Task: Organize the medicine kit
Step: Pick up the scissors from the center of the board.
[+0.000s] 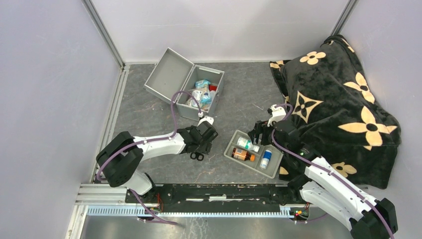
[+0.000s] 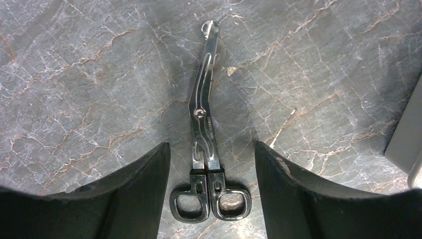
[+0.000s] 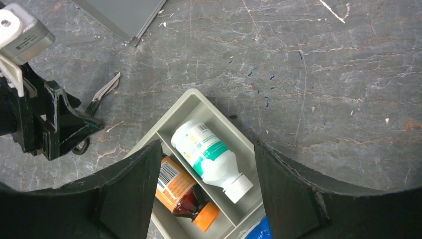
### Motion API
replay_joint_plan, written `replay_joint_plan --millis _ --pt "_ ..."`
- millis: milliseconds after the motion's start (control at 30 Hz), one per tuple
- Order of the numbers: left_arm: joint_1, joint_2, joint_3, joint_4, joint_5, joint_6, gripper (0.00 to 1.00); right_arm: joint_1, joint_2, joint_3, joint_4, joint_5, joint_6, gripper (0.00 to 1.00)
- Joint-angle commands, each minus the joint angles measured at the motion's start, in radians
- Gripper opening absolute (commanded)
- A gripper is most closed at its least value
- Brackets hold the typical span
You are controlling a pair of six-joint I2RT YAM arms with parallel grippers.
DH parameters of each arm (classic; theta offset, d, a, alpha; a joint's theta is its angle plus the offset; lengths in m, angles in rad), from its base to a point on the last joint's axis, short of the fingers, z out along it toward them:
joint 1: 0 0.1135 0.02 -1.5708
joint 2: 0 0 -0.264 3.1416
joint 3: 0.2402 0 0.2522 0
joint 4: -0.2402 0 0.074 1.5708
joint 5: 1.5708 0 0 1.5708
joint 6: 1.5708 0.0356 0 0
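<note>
The medicine kit [image 1: 168, 75] is seen lying open on the table, behind and to the left of both grippers

The left gripper [image 2: 212, 159] is held spread astride the scissors [image 2: 205, 107], near the kit; their engraving cannot be read. In the tray [image 3: 194, 97], a green-banded white bottle [image 3: 209, 152] is below the spread right gripper [image 3: 206, 149]; a barcode is shown on the amber bottle [image 3: 179, 191]

left arm [image 1: 161, 145], right arm [image 1: 331, 185]: white shells, black joints | cables [image 1: 172, 112]: purple | fingers [image 2: 134, 196]: black, broad, curved | wrist camera [image 3: 22, 30]: white-grey
</note>
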Motion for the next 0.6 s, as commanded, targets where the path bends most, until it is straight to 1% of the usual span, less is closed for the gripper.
replay_joint_plan --millis 0,167,333,567 --pt "0.042 0.010 0.005 -0.005 0.021 -0.004 0.67 -0.003 -0.016 0.002 0.029 -0.023 0.020 0.74" --pt "0.053 -0.001 -0.029 -0.016 0.063 -0.033 0.60 -0.002 -0.019 0.002 0.029 -0.032 0.026 0.73" --pt "0.053 0.007 -0.064 -0.018 0.116 -0.059 0.49 -0.002 -0.016 0.001 0.032 -0.043 0.030 0.72" --pt "0.053 0.023 -0.069 -0.048 0.101 -0.076 0.40 -0.003 -0.004 -0.007 0.040 -0.048 0.033 0.71"
